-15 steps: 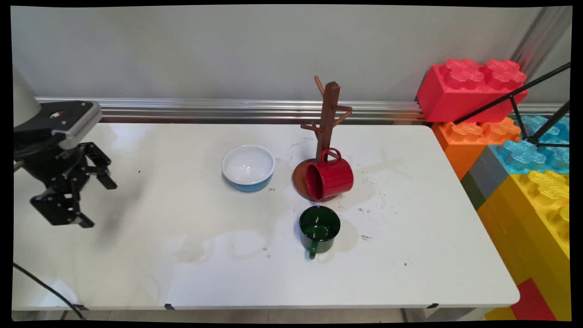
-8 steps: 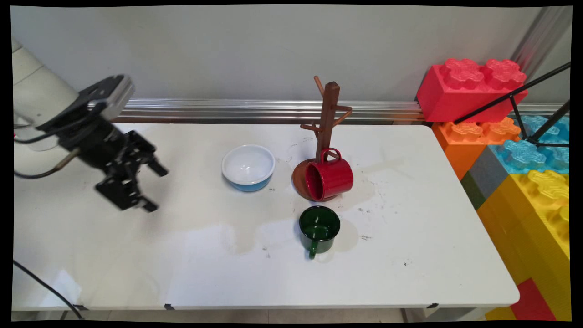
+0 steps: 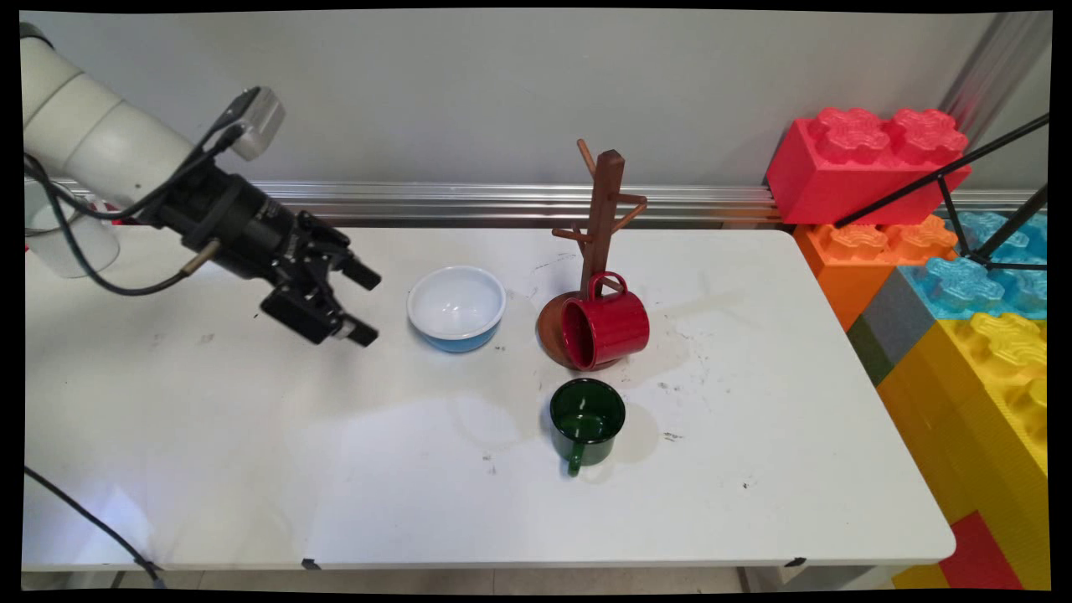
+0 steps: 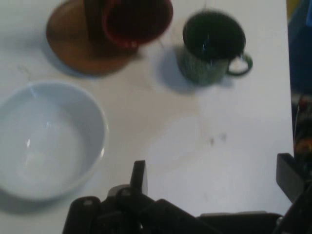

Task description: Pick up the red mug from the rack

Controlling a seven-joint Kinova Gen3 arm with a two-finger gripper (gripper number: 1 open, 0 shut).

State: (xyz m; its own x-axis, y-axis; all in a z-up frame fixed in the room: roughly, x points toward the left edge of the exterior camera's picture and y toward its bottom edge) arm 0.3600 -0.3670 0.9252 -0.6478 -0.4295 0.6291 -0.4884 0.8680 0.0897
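Arm: white, entering from the upper left of the main view, black cables hanging off it; reaches down to the right over the table (image 3: pixel 209 469)
Gripper (image 3: pixel 363 305): black, two fingers spread wide apart, holding nothing; raised above the white table, aimed toward the bowl; in the hand view (image 4: pixel 214 175) one fingertip (image 4: pixel 139 176) left of centre, the other at the right edge
Bowl (image 3: pixel 456 307): white inside, blue outside, upright, nothing in it; just right of the gripper, nearest thing to it; lower left in the hand view (image 4: pixel 48 139)
Mug tree (image 3: pixel 601 219): brown wood, upright post with pegs on a round base; right of the bowl, apart from it
Red mug (image 3: pixel 606 326): hanging by its handle from a low peg of the mug tree, mouth toward the left front, handle up against the post
Green mug (image 3: pixel 587 422): upright, handle toward the near edge; in front of the red mug, close but apart
Blocks (image 3: pixel 938 251): large toy bricks, red, orange, blue, yellow, stacked past the right end of the table
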